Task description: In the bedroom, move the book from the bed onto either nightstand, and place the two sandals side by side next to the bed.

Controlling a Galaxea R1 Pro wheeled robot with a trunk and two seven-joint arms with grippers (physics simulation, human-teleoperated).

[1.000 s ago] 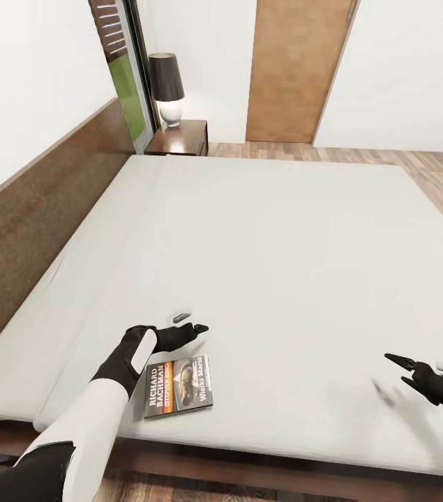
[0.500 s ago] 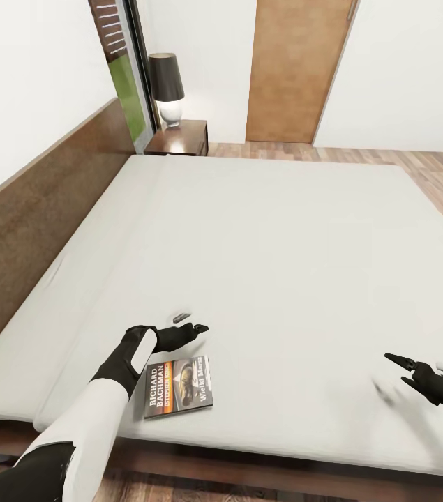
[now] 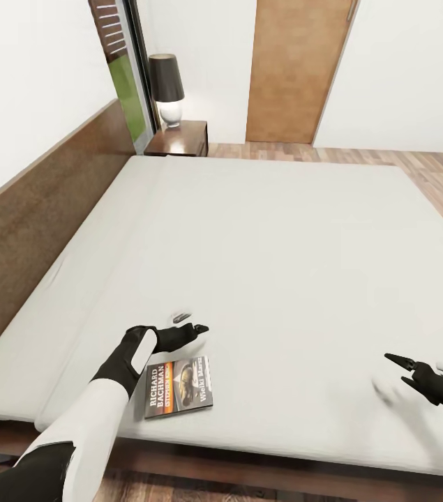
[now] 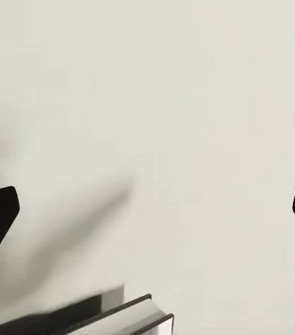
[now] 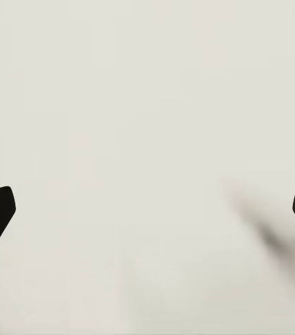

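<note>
The book (image 3: pixel 178 386) is seen flat on the bed (image 3: pixel 284 237), near its edge. Left tool (image 3: pixel 189 322) and right tool (image 3: pixel 399 369) are held spread apart above the mattress.

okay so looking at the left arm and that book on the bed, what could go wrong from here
1. The book lies flat on the soft mattress, so the open left gripper, now just past it, may struggle to get a finger under it.
2. The book sits near the bed's front edge; a push could slide it off.
</note>
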